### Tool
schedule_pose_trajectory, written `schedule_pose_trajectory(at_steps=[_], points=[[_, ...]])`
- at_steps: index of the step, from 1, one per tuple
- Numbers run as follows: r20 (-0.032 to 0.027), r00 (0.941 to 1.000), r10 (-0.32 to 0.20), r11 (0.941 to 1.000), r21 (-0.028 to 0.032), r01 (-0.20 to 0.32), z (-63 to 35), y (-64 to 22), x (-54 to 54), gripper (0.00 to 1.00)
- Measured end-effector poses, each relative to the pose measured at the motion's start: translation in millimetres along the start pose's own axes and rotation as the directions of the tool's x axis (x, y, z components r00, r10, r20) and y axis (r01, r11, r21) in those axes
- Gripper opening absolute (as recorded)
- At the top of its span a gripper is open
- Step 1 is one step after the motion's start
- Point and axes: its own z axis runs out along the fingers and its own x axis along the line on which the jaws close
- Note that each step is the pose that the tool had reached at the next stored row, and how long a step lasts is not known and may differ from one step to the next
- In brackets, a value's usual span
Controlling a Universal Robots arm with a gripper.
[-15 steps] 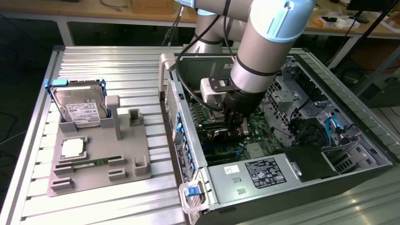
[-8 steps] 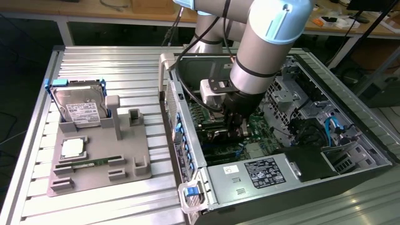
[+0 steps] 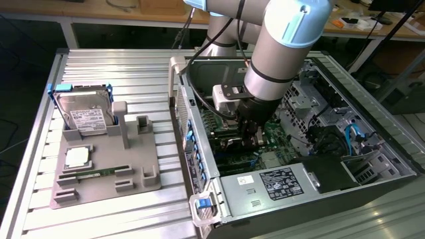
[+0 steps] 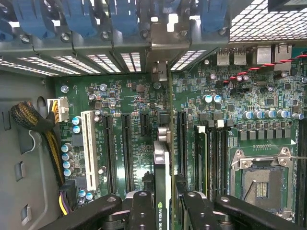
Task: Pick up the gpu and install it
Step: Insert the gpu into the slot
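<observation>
Gripper (image 4: pixel 162 210) clamped narrow on the gpu (image 4: pixel 162 165), dark fingers (image 4: pixel 142 211) pressed against both faces of the card. Holds it edge-on and upright over the green motherboard (image 4: pixel 120 103), in line with the long black expansion slots (image 4: pixel 127 148) and between them and the memory slots (image 4: pixel 216 153). Shows a green-and-white logo on the gripped edge. Points the card's silvery bracket (image 4: pixel 160 45) at the rear wall of the case, among the vented slot covers (image 4: pixel 72 62) and close by the blue latches (image 4: pixel 81 17). Cannot tell whether seated in a slot or just above it. Past the memory slots, a bare CPU socket (image 4: pixel 261 184); on the far side of the expansion slots, a white slot (image 4: pixel 88 148) and a braided cable bundle (image 4: pixel 31 117). In the exterior view, arm (image 3: pixel 282 55) angled down into the open computer case (image 3: pixel 391 154), near the power supply (image 3: pixel 279 181). Well apart, on the exterior view's left, a grey fixture (image 3: pixel 133 169) on the slatted table (image 3: pixel 133 64), with a hard drive (image 3: pixel 83 112) standing tilted in it and a slim green memory stick (image 3: pixel 99 173) lying flat.
</observation>
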Motion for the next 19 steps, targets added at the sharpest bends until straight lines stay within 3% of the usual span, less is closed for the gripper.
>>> schedule_pose_trajectory(at_steps=[19], points=[[0.0, 1.0, 0.0, 1.0, -0.0001, 0.0, -6.3, -0.2, -0.3, 0.27]])
